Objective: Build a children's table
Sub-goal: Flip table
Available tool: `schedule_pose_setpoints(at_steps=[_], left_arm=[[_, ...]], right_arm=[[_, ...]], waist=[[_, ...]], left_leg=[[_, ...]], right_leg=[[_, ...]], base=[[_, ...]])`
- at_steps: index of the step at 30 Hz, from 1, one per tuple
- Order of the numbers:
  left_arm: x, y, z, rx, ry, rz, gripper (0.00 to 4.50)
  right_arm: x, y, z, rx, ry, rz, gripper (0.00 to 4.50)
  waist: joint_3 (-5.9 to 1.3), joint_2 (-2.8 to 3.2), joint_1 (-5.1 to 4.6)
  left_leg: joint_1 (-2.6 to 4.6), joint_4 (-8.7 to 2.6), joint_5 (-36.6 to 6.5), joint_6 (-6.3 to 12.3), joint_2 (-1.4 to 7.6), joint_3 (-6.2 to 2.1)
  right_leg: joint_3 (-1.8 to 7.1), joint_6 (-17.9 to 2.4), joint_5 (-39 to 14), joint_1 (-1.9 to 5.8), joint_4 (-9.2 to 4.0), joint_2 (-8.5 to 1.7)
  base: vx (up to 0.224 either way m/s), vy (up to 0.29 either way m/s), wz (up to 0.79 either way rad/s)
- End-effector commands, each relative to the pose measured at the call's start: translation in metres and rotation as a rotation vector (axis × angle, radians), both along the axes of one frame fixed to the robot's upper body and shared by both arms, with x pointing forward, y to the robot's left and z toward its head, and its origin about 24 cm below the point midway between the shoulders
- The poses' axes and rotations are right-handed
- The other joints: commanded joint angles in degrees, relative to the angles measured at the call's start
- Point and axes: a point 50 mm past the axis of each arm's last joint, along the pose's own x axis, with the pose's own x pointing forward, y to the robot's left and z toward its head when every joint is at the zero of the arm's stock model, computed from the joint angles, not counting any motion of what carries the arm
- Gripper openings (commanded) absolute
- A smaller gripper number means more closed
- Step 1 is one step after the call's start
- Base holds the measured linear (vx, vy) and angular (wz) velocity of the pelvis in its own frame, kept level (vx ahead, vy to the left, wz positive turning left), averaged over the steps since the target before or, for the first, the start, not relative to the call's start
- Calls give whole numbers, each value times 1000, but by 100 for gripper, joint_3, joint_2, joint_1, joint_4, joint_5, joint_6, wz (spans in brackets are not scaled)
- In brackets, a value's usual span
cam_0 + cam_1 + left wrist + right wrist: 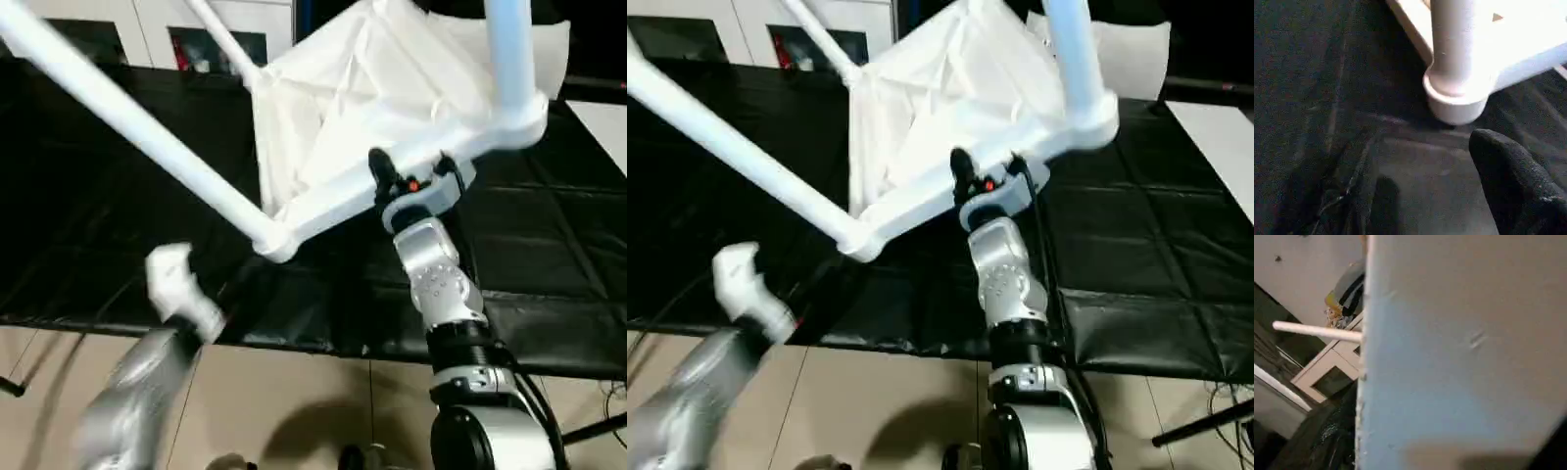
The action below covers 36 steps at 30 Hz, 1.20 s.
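— Left eye view: your right claw pinches the rim of the white plastic square tabletop, tilted up above the black padded desk.

— And your left claw?

— Hangs apart near the corner socket bearing a white tube leg; I cannot tell its spread.

The tabletop and legs are seen white; the mat black; the forearms silver.

No text, label, brand, number or sign can be read anywhere in these views.
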Motion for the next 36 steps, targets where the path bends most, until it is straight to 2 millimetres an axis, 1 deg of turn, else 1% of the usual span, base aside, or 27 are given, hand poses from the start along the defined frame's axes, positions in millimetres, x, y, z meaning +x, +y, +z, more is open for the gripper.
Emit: schedule_pose_setpoints(at_steps=[1,2,3,4,5,7,9,10,11,12,13,14,15,16,17,19,20,22,23,25,26,27,28,31,32,35,36], left_arm=[[-3,-7,10,29,-43,-83,341],[-6,-7,12,51,-49,-110,341],[-14,-9,25,143,-88,-209,341],[-15,-9,28,159,-97,-228,341],[-20,-12,42,224,-133,-310,341],[-21,-14,56,255,-167,-369,341],[-21,-18,72,302,-217,-450,341],[-21,-19,78,325,-234,-481,341],[-21,-19,78,325,-234,-481,341],[-14,-26,100,384,-319,-540,341],[-13,-27,102,388,-327,-542,341],[-8,-29,113,414,-376,-541,341],[-3,-31,124,448,-432,-532,341],[0,-33,132,462,-468,-522,341],[4,-34,140,473,-502,-510,341],[15,-35,168,575,-634,-466,341],[17,-35,172,594,-652,-458,341],[23,-34,188,681,-720,-439,341],[24,-34,193,708,-738,-441,341],[32,-31,210,847,-815,-410,341],[33,-31,211,858,-822,-404,345],[39,-28,223,950,-883,-360,353],[44,-25,234,1023,-934,-314,366],[46,-24,237,1052,-951,-294,377],[47,-23,240,1087,-967,-278,377],[56,-16,251,1183,-1008,-214,377],[60,-14,253,1195,-1016,-199,377]], right_arm=[[0,-12,36,-103,-166,-79,200],[-1,-14,36,-129,-170,-92,200],[-5,-22,37,-215,-171,-134,200],[-6,-23,37,-234,-171,-141,200],[-9,-29,38,-319,-171,-164,200],[-11,-32,38,-361,-171,-175,200],[-14,-37,39,-402,-166,-194,200],[-15,-39,39,-420,-163,-203,200],[-15,-39,39,-420,-163,-203,199],[-15,-42,41,-486,-162,-222,199],[-15,-42,42,-493,-162,-224,198],[-16,-43,43,-530,-167,-232,198],[-16,-43,46,-571,-177,-237,198],[-17,-43,47,-589,-180,-242,198],[-17,-43,48,-600,-183,-247,198],[-19,-44,53,-691,-199,-282,198],[-19,-44,54,-706,-203,-287,198],[-20,-43,55,-755,-213,-292,197],[-21,-42,55,-768,-215,-295,196],[-22,-39,55,-829,-224,-294,194],[-21,-39,55,-832,-224,-294,193],[-21,-36,54,-858,-225,-290,193],[-22,-33,53,-874,-227,-283,193],[-22,-32,53,-881,-227,-279,193],[-22,-30,53,-894,-230,-269,193],[-22,-24,52,-914,-232,-222,193],[-23,-23,51,-913,-229,-214,249]], waist=[[-456,-16,-14],[-445,-18,-13],[-441,-47,-10],[-446,-30,21],[-442,-35,27],[-421,-47,32],[-409,-29,62],[-400,-28,46],[-380,-47,16],[-354,-20,34],[-360,-23,35],[-358,-15,30],[-379,-32,45],[-378,-25,40],[-386,-55,21],[-416,-61,33],[-418,-58,45],[-405,-73,42],[-427,-67,47],[-438,-75,50],[-437,-72,53],[-442,-87,58],[-445,-59,58],[-454,-64,50],[-450,-40,53],[-436,-29,44],[-433,-26,50]], left_leg=[[25,-409,567,866,291,12],[30,-426,489,785,296,9],[36,-435,426,697,300,15],[42,-437,449,638,300,8],[43,-439,490,554,295,19],[65,-446,384,443,276,45],[97,-473,27,199,253,66],[81,-486,-19,145,258,62],[38,-503,-188,44,253,53],[60,-512,-456,-93,251,51],[100,-503,-561,-152,239,62],[132,-503,-729,-220,237,64],[157,-490,-761,-284,228,68],[153,-491,-738,-300,230,69],[70,-496,-620,-325,230,52],[30,-466,-445,-350,204,47],[38,-464,-422,-357,203,45],[6,-464,-439,-363,193,30],[9,-454,-388,-383,195,25],[-17,-446,-258,-420,196,11],[-19,-450,-233,-430,198,8],[-27,-444,-188,-421,189,1],[-29,-446,-164,-443,194,-8],[-33,-449,-139,-508,214,-10],[-33,-452,-157,-528,219,-14],[-15,-458,-335,-522,205,-5],[-7,-466,-401,-536,221,-15]], right_leg=[[319,-884,-1097,437,-293,-321],[319,-837,-1136,437,-292,-315],[323,-779,-1144,436,-300,-304],[330,-746,-1090,450,-268,-311],[334,-712,-975,444,-247,-292],[346,-708,-944,436,-249,-278],[364,-633,-1172,439,-261,-266],[371,-613,-1180,448,-258,-261],[369,-536,-1343,479,-283,-272],[364,-373,-1809,466,-344,-276],[364,-305,-1987,444,-368,-269],[370,-254,-2196,425,-401,-273],[365,-177,-2275,422,-417,-258],[376,-176,-2198,421,-408,-259],[377,-194,-2014,484,-361,-261],[367,-40,-2021,509,-354,-253],[369,-7,-2030,495,-365,-250],[359,61,-2116,509,-379,-244],[361,101,-2078,515,-356,-253],[358,124,-1938,532,-321,-255],[355,119,-1901,529,-321,-253],[352,158,-1854,535,-327,-240],[353,124,-1745,538,-309,-253],[362,4,-1550,554,-273,-269],[363,-86,-1463,551,-264,-273],[366,-147,-1599,537,-297,-259],[367,-150,-1697,543,-305,-278]], base=[[0,0,0],[0,0,0],[0,0,0],[0,0,0],[0,0,0],[0,0,0],[0,0,0],[0,0,0],[0,0,0],[-51,-20,-2],[-54,-16,5],[-54,-16,5],[0,0,0],[0,0,0],[0,0,0],[0,0,0],[0,0,0],[0,0,0],[0,0,0],[0,0,0],[0,0,0],[0,0,0],[0,0,0],[0,0,0],[0,0,0],[0,0,0],[0,0,0]])
